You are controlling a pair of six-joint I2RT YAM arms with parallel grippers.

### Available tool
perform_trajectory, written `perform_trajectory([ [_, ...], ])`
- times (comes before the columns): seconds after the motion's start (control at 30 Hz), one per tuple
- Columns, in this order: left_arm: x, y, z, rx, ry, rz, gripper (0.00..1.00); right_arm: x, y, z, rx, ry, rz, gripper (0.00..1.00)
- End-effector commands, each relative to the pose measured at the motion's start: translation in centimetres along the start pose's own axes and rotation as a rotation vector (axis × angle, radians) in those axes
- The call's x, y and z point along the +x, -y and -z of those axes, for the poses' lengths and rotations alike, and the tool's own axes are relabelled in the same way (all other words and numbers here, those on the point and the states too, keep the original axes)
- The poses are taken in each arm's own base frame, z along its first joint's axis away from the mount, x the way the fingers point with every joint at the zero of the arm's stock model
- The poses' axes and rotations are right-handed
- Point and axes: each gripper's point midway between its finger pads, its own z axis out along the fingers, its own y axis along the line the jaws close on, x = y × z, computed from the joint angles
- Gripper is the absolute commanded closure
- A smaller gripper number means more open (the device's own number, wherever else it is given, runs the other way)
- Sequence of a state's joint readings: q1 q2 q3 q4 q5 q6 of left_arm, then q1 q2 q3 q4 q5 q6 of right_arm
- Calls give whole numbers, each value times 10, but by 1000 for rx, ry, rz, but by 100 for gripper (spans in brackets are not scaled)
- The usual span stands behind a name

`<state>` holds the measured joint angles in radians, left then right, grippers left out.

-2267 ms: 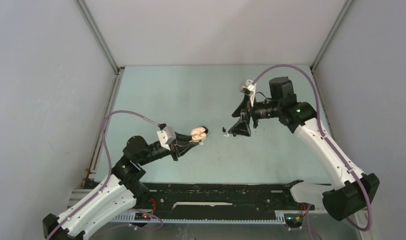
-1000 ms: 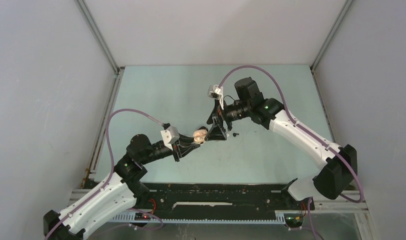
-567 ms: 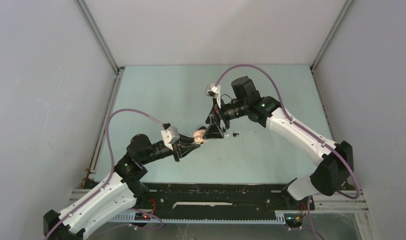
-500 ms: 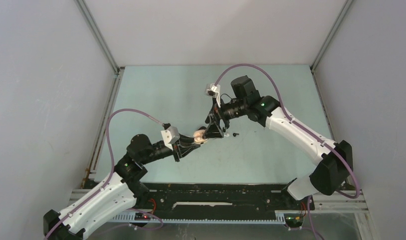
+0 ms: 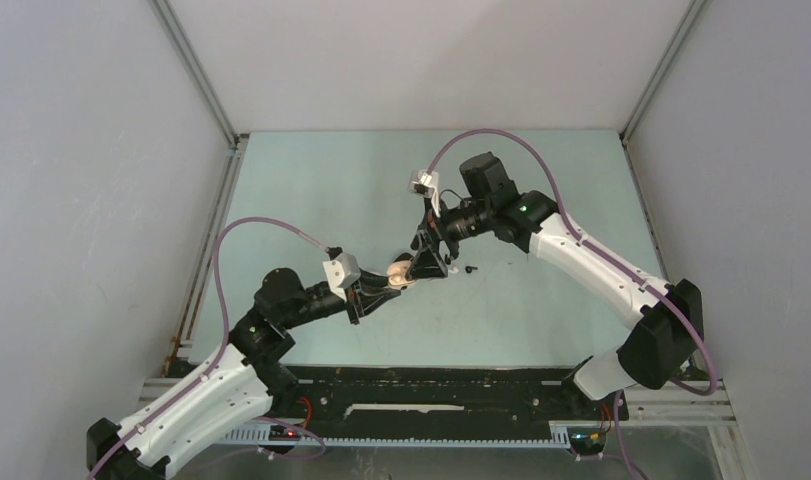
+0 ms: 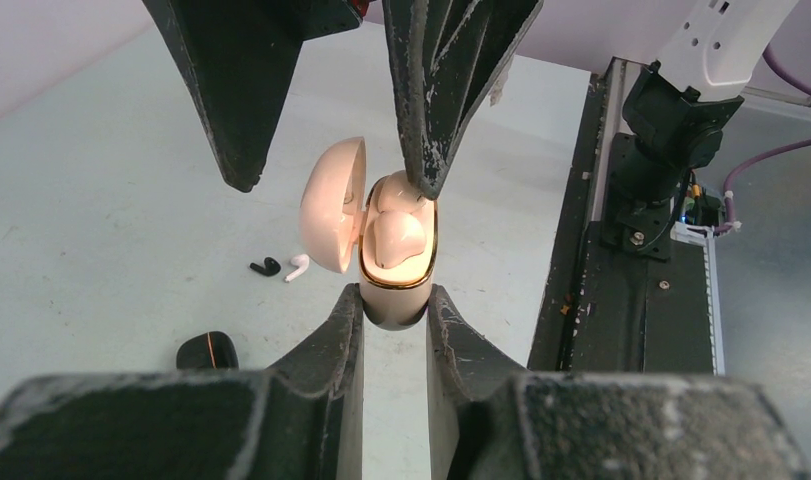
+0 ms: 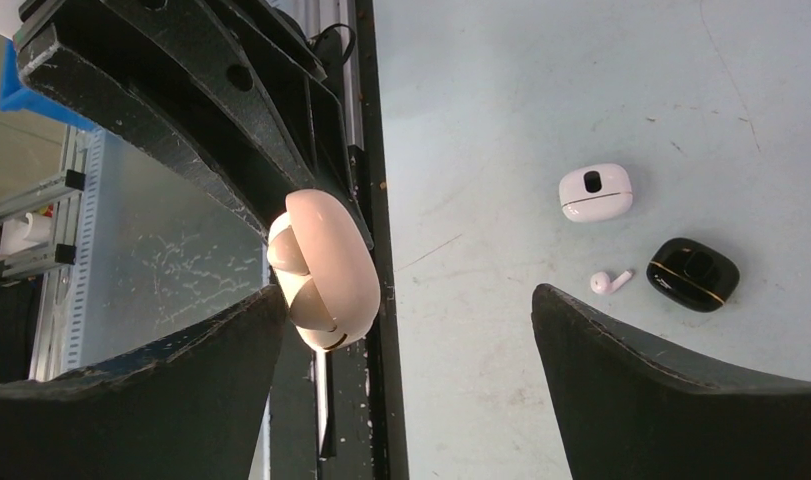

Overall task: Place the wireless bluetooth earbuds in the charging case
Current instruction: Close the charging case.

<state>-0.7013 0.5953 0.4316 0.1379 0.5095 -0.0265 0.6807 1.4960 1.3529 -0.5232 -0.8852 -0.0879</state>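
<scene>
My left gripper (image 6: 394, 296) is shut on the base of an open beige charging case (image 6: 396, 290) and holds it above the table; it also shows in the top view (image 5: 397, 273). The lid (image 6: 333, 205) hangs open to the left. Beige earbuds (image 6: 396, 235) sit in the case's wells. My right gripper (image 5: 428, 262) is wide open and empty over the case, and one of its fingertips (image 6: 421, 180) touches the top earbud. In the right wrist view the case (image 7: 331, 265) lies next to my left finger (image 7: 181, 380).
On the table lie a black earbud (image 6: 265, 267), a white earbud (image 6: 297, 267) and a closed black case (image 6: 207, 350). The right wrist view shows a white case (image 7: 595, 192), the black case (image 7: 693, 274) and the white earbud (image 7: 609, 282). A black earbud (image 5: 470, 269) lies right of the grippers.
My right arm swung left from the black earbud on the table to the held case. Over the last half second it has barely moved. The left arm still holds the case.
</scene>
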Motion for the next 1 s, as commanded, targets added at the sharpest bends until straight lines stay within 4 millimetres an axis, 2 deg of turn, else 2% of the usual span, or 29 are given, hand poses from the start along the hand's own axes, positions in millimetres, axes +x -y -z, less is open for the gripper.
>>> perform_trajectory([
  [0.0, -17, 6, 0, 26, 42, -23, 100, -13, -13, 4, -27, 13, 70, 4],
  [0.17, -17, 5, 0, 25, 40, -22, 100, -12, -25, 6, -75, 11, 93, 0],
  [0.3, -16, 4, 0, 19, 37, -22, 100, -20, -47, 19, -164, 37, 122, 0],
  [0.4, -16, 4, 0, 18, 37, -23, 100, -24, -55, 34, -198, 61, 150, 0],
  [0.63, -16, 4, -1, 20, 36, -22, 100, -15, -39, 64, -130, 125, 194, 0],
  [0.8, -17, 5, 0, 21, 37, -20, 100, -4, -16, 73, 9, 140, 216, 0],
  [0.9, -16, 6, 0, 26, 34, -21, 100, 6, -6, 75, 66, 124, 238, 0],
  [0.97, -17, 6, 0, 30, 34, -20, 100, 10, -8, 73, 43, 123, 243, 1],
])
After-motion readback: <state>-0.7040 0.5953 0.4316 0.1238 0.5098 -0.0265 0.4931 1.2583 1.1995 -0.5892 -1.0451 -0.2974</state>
